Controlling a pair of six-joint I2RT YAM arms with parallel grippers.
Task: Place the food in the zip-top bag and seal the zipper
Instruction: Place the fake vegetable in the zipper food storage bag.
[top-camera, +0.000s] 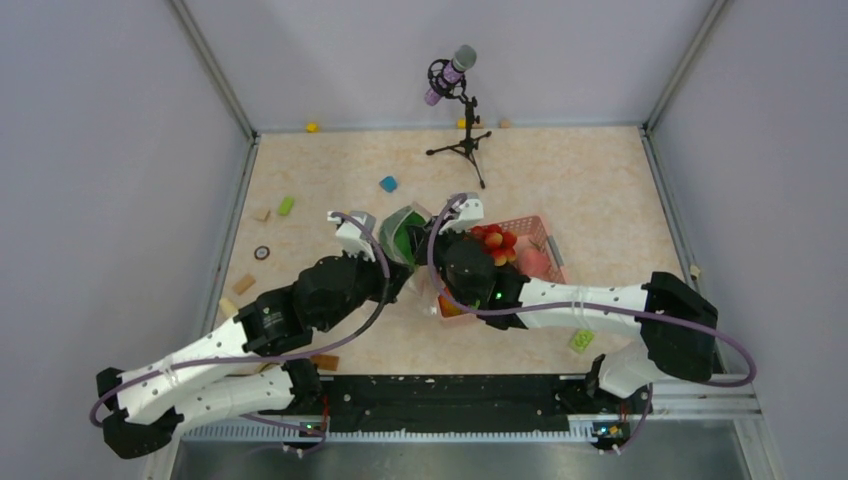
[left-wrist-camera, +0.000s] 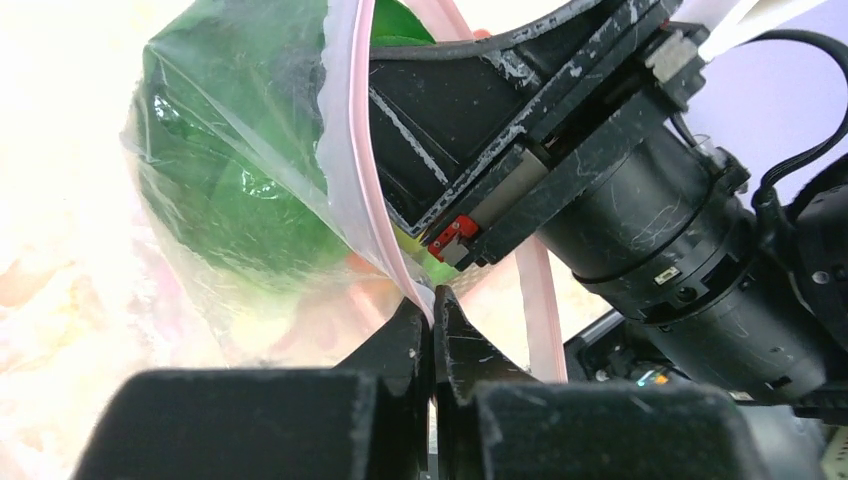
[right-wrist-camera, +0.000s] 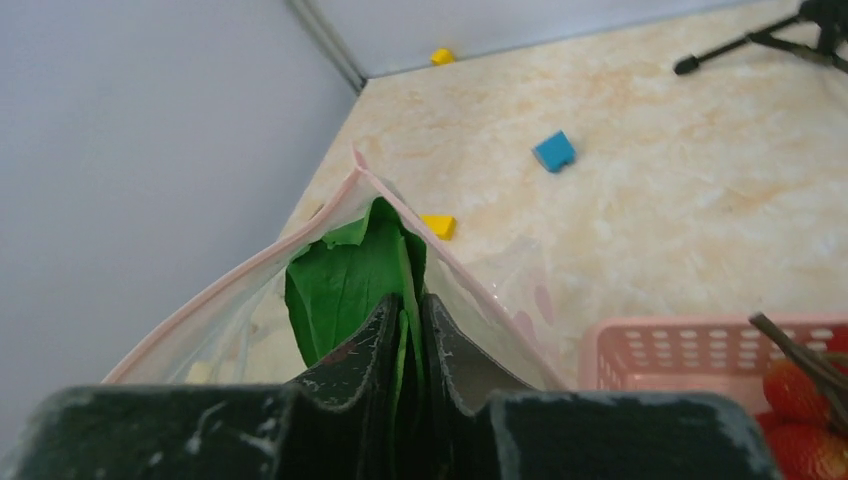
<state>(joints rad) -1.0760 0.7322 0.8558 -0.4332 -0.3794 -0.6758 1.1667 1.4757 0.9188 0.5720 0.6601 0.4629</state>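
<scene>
The clear zip-top bag (top-camera: 408, 238) is held up between both grippers left of the pink basket. My left gripper (left-wrist-camera: 434, 298) is shut on the bag's pink-edged zipper strip (left-wrist-camera: 352, 160). My right gripper (right-wrist-camera: 408, 303) reaches into the bag's mouth (right-wrist-camera: 250, 270) and is shut on a green bok choy leaf (right-wrist-camera: 345, 270). The green leaf shows through the bag wall in the left wrist view (left-wrist-camera: 230, 170). Red berries (top-camera: 495, 240), yellow fruit (top-camera: 500, 258) and a pink fruit (top-camera: 535, 262) lie in the basket.
The pink slatted basket (top-camera: 550, 240) stands right of the bag. A microphone on a tripod (top-camera: 460, 125) stands at the back. Small blocks lie around: blue (top-camera: 388, 184), green (top-camera: 286, 205), yellow (top-camera: 312, 127), green (top-camera: 581, 340). Grey walls close in the table.
</scene>
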